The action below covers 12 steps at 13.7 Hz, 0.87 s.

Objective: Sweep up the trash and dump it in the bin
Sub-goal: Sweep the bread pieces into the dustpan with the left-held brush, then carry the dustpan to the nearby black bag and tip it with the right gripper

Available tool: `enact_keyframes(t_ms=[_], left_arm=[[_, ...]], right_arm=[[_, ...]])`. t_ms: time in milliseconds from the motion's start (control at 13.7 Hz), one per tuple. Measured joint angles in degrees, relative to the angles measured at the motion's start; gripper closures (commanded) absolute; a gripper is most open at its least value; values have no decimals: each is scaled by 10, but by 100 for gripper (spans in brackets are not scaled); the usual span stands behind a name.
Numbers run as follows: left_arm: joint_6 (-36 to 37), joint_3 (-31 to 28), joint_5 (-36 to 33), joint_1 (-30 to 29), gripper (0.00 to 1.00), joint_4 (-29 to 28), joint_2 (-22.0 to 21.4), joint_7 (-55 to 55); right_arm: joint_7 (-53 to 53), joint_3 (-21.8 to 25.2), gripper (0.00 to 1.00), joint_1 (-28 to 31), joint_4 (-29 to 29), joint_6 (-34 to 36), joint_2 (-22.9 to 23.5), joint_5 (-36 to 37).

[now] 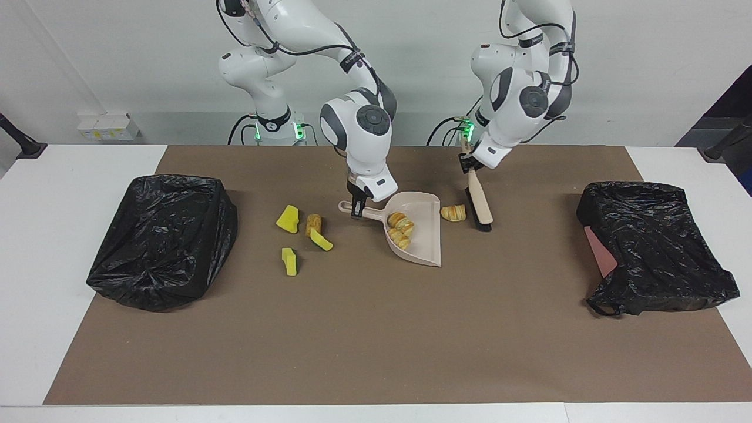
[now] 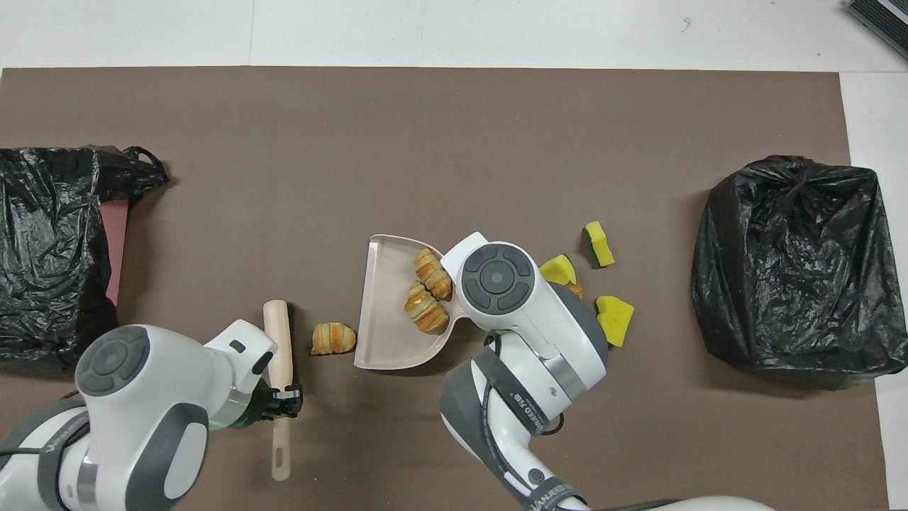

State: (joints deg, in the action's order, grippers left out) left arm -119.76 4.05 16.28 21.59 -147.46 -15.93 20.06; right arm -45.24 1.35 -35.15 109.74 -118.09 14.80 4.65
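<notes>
Trash lies scattered at the centre of the frame: two bread-like chunks (image 1: 400, 229) sit in the beige dustpan (image 1: 426, 249), a third chunk (image 1: 453, 213) rests on the mat between the pan's open mouth and the brush (image 1: 479, 205), and three yellow wedges (image 1: 288, 218) with one brown lump (image 1: 314, 224) lie just left of centre in the facing view. We see the right gripper (image 1: 356, 210) clamped on the dustpan's handle, and the left gripper (image 1: 468, 164) closed on the brush handle, bristles down beside the lone chunk. We judge the sweep could push that chunk against the pan's lip and not into its open mouth, or nudge the pan and spill its load. The black-bagged bins (image 1: 161, 241) sit well apart, at both frame edges.
</notes>
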Motion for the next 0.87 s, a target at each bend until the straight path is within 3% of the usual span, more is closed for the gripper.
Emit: enact_keyframes(t_ms=[291, 437, 656, 874], left_arm=[[-90, 4, 100, 98, 100, 5, 33, 9], [-98, 4, 120, 120, 100, 23, 44, 16], [-97, -1, 124, 119, 100, 38, 52, 19], [-70, -10, 118, 78, 100, 60, 32, 18]], right_arm=[[0, 0, 100, 0, 0, 2, 0, 0], [0, 1, 100, 0, 0, 4, 0, 0], [0, 2, 100, 0, 0, 4, -1, 0], [-1, 7, 100, 16, -2, 22, -14, 1]])
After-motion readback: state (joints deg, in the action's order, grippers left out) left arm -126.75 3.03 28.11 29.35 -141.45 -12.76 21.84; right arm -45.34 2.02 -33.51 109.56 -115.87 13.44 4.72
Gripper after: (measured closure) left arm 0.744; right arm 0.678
